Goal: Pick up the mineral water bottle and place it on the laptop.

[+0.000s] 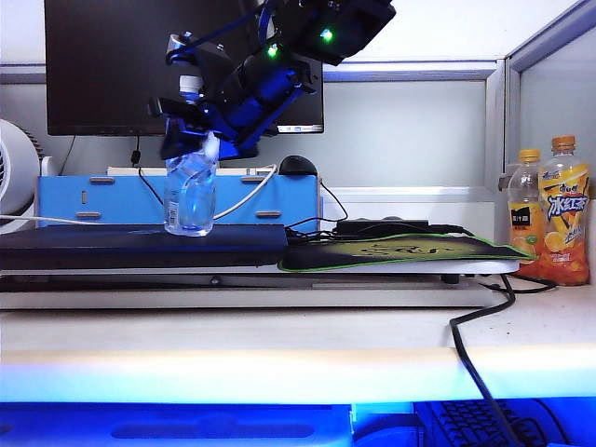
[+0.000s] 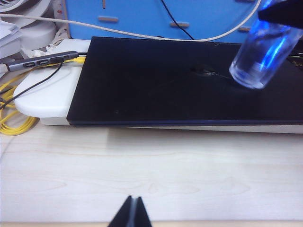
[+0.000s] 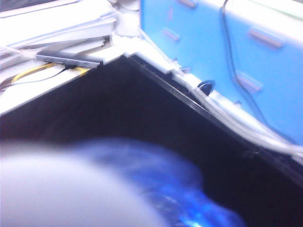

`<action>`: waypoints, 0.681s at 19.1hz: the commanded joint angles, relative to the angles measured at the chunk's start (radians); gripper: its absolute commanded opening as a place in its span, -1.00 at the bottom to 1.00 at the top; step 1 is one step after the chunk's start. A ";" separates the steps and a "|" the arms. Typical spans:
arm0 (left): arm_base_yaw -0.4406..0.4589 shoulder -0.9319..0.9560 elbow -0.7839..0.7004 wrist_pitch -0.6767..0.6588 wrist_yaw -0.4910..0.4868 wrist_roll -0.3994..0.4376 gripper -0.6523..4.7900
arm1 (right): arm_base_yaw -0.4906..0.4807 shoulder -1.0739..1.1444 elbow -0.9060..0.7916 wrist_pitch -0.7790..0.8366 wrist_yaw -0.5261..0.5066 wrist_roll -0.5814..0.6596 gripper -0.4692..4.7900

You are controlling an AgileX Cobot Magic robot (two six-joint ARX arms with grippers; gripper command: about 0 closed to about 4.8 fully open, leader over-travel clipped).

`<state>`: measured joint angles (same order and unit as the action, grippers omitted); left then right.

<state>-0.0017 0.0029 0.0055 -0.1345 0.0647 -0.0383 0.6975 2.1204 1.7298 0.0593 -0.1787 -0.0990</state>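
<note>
In the exterior view the mineral water bottle [image 1: 190, 194] is standing upright on the laptop [image 1: 140, 246], left of the frame's centre, its base appearing to rest on the dark lid. The right hand [image 1: 194, 130] is reaching across from the upper middle of the frame and is sitting around the bottle's neck and shoulder, just under the white cap. Gripping that high has left the base free to meet the lid flat, which is probably why the bottle was held there rather than at its body. Whether the fingers are clamping the plastic or already parting from it I cannot tell: the dark arm is hiding them, and the right wrist view is giving only a blurred blue-white mass of bottle [image 3: 118, 189] filling its lower left.

In the left wrist view the bottle's lower half [image 2: 262, 54] is showing at the upper right, over the laptop's lid [image 2: 156, 90], well in from the lid's edges, a spot that should keep it from tipping off. The left hand [image 2: 132, 213] is hanging over the bare pale bench [image 2: 151, 170] at the lower centre of that view, its two fingertips pressed together and holding nothing; it is parked clear of the work.

My judgement is that the placing is nearly complete, with withdrawal remaining; whether release is under way I am leaving open.
</note>
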 commanded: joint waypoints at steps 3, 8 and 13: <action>0.000 -0.002 0.002 0.008 0.003 0.001 -0.77 | 0.002 -0.007 0.012 0.050 0.001 -0.006 0.89; 0.000 -0.002 0.002 0.008 0.003 0.001 -0.77 | 0.002 -0.019 0.012 0.050 -0.044 -0.006 0.89; 0.000 -0.002 0.002 0.008 0.003 0.001 -0.77 | 0.001 -0.091 0.012 0.044 -0.051 -0.006 0.89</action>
<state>-0.0017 0.0029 0.0055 -0.1345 0.0647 -0.0383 0.6975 2.0560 1.7367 0.0891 -0.2279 -0.1028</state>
